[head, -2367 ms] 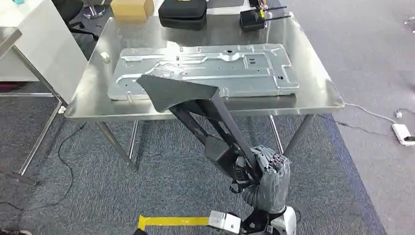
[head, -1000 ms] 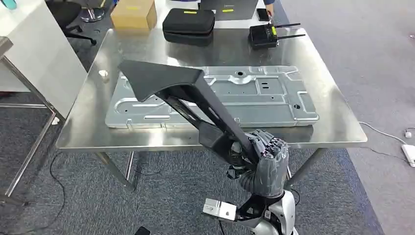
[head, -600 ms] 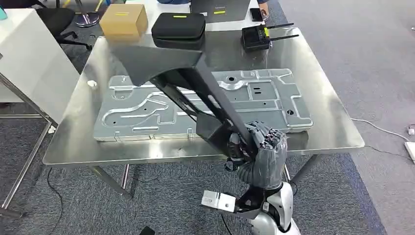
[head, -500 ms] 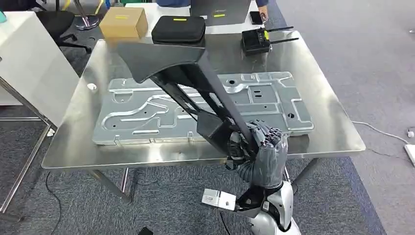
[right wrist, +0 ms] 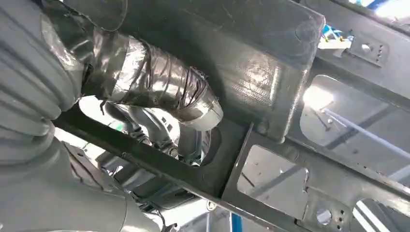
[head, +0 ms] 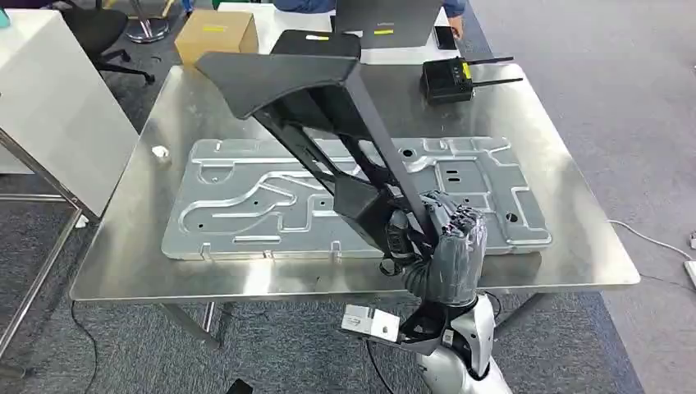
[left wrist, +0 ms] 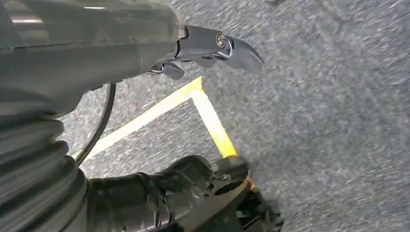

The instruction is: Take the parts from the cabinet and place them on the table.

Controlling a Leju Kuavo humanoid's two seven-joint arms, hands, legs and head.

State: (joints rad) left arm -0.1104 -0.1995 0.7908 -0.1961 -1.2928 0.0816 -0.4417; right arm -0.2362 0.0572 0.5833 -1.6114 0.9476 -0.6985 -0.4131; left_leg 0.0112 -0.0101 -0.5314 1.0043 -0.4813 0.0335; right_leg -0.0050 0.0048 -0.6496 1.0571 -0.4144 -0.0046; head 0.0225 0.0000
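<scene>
Right hand (head: pixel 435 246) grips the black part (head: pixel 328 131) at its lower end, held tilted over the surface (head: pixel 115 246) at frame centre, above a metal panel (head: pixel 246 213). Left hand's (left wrist: pixel 212 46) state: open and empty.

The right hand (head: pixel 439 246) gripped the lower end of a long black part (head: pixel 328 115), which slanted up over the steel table (head: pixel 123 254). A stamped metal panel (head: pixel 246 217) lay flat beneath. A radio (head: pixel 447 80) and box (head: pixel 215 33) sat at the far edge.
</scene>
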